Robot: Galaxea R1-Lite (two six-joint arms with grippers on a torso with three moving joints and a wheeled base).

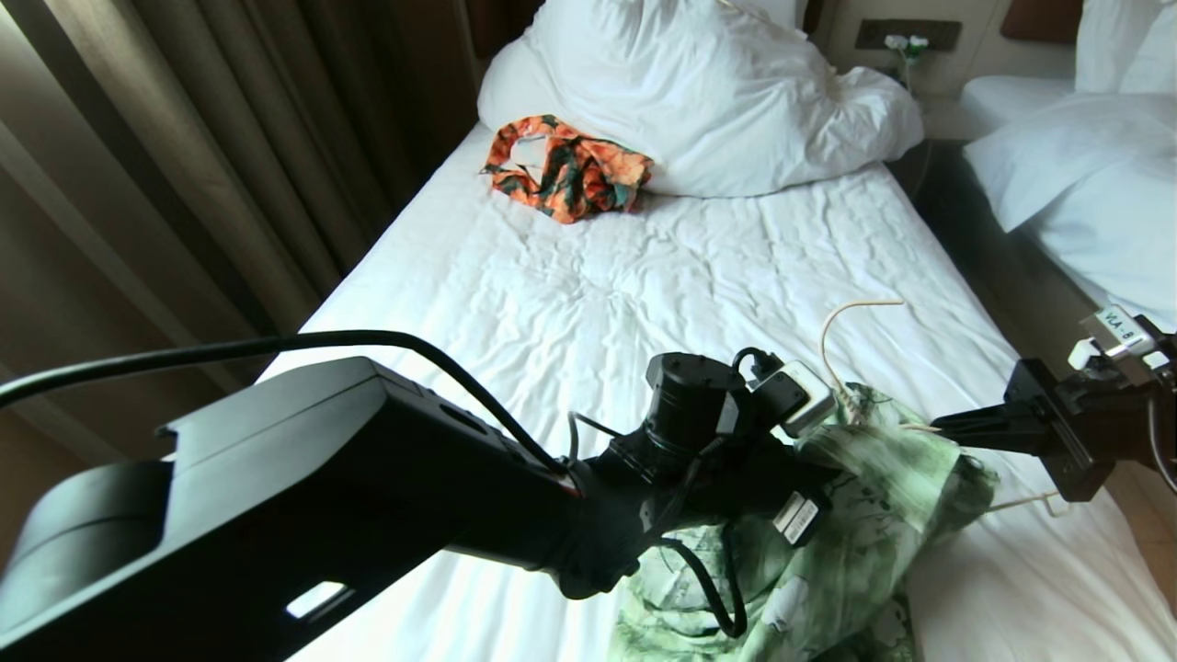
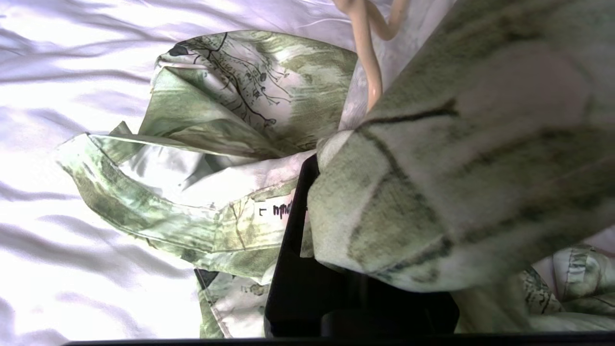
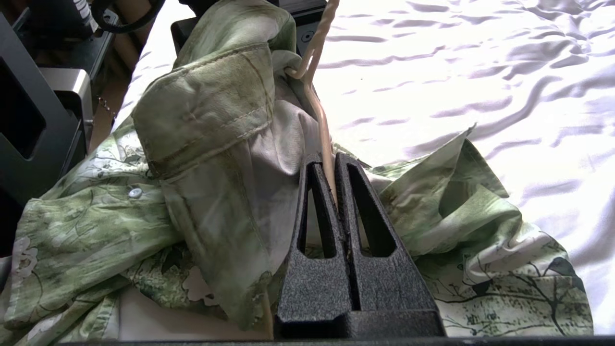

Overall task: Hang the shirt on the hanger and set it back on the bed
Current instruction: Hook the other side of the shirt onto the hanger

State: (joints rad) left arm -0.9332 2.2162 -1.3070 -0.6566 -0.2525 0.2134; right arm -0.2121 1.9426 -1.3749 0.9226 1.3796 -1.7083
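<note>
Lying crumpled on the near part of the bed (image 1: 570, 303), the green-and-white floral shirt (image 1: 874, 515) is bunched around the cream hanger (image 1: 851, 317), whose hook rises above the cloth toward the pillow end. The right gripper (image 3: 331, 168) comes in from the shirt's right side with its two black fingers (image 3: 312, 211) pressed together on the hanger's thin rod, which runs up from between the tips to the hook's twisted neck; the shirt's collar and placket fold hang just beside those fingers, and more cloth spreads on the sheet on their other side. The left gripper (image 2: 312, 202) sits on the opposite side of the garment, its jaws nearly closed with a thick fold of the shirt's printed fabric draped over and around them, one dark finger (image 2: 293, 250) showing under the cloth; the hanger's neck stands just beyond that fold. Farther from both grippers, near the headboard end, an orange-and-green patterned garment (image 1: 565, 170) lies against the bulky white duvet (image 1: 717, 101). A second white-sheeted bed (image 1: 1094, 175) stands well off beyond the right gripper.
</note>
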